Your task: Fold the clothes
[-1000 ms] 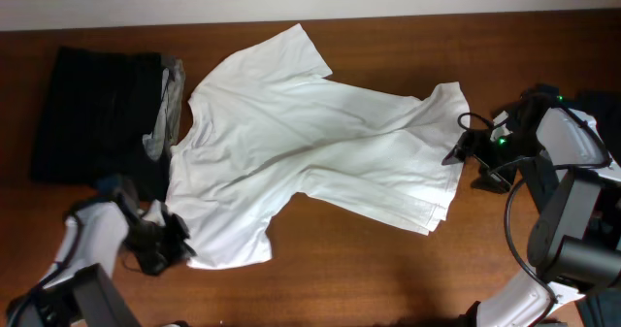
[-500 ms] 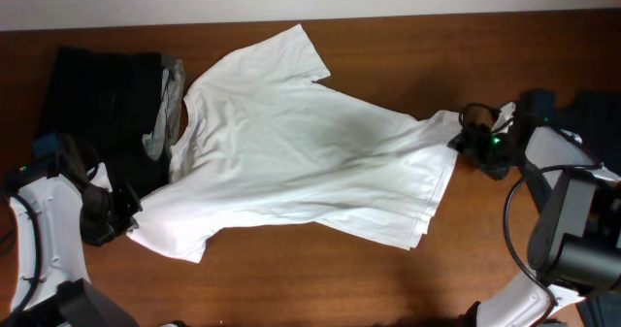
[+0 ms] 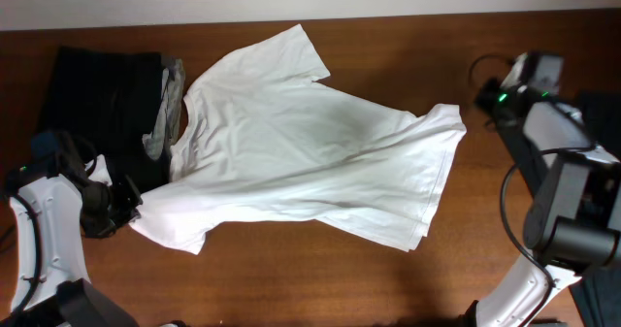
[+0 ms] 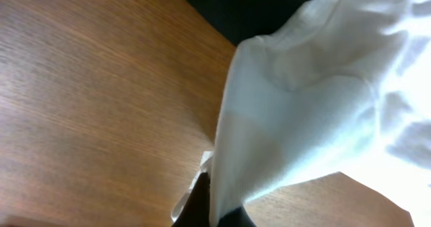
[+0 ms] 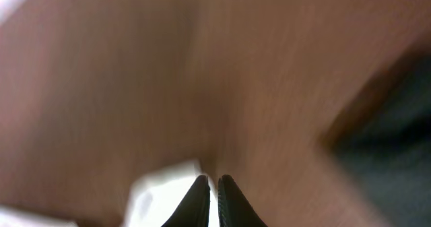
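Right fingers (image 5: 201, 195) withdrawn, closed empty, left fingers (image 4: 193, 212) pinching white shirt (image 3: 301, 162), collar left, hem right

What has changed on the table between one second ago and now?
The left gripper, shut on the lower corner of the white T-shirt, dragged that corner leftward, which stretched the cloth out flatter. The right gripper let go of the shirt's right corner and drew back toward the far right, its jaws close together. The black clothes stayed where they were.
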You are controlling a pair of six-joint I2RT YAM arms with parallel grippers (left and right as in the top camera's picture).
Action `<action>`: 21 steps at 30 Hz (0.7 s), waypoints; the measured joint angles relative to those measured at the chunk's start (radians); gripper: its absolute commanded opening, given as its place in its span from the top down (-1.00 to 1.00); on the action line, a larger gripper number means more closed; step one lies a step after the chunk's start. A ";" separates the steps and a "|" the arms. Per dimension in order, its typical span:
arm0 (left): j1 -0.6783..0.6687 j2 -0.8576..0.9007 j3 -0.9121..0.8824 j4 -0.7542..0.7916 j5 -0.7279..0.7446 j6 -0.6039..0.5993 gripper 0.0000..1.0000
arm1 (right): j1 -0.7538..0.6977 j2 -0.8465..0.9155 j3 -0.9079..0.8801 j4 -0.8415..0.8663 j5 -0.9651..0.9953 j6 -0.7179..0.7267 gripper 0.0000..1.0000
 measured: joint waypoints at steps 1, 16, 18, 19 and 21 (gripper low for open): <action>0.000 0.000 0.000 0.005 0.008 0.003 0.91 | -0.018 0.000 0.055 -0.021 0.006 -0.002 -0.36; 0.000 0.002 0.000 0.026 0.053 0.019 0.76 | 0.101 0.002 0.275 -0.587 -0.137 -0.134 0.35; -0.002 0.001 0.000 0.026 0.074 0.043 0.75 | 0.150 0.009 0.275 -0.554 -0.130 -0.137 0.08; -0.005 0.002 0.000 0.027 0.082 0.053 0.74 | 0.186 0.021 0.275 -0.537 -0.116 -0.135 -0.36; -0.015 0.001 0.000 0.027 0.091 0.071 0.67 | 0.238 0.058 0.275 -0.513 -0.081 -0.116 -0.48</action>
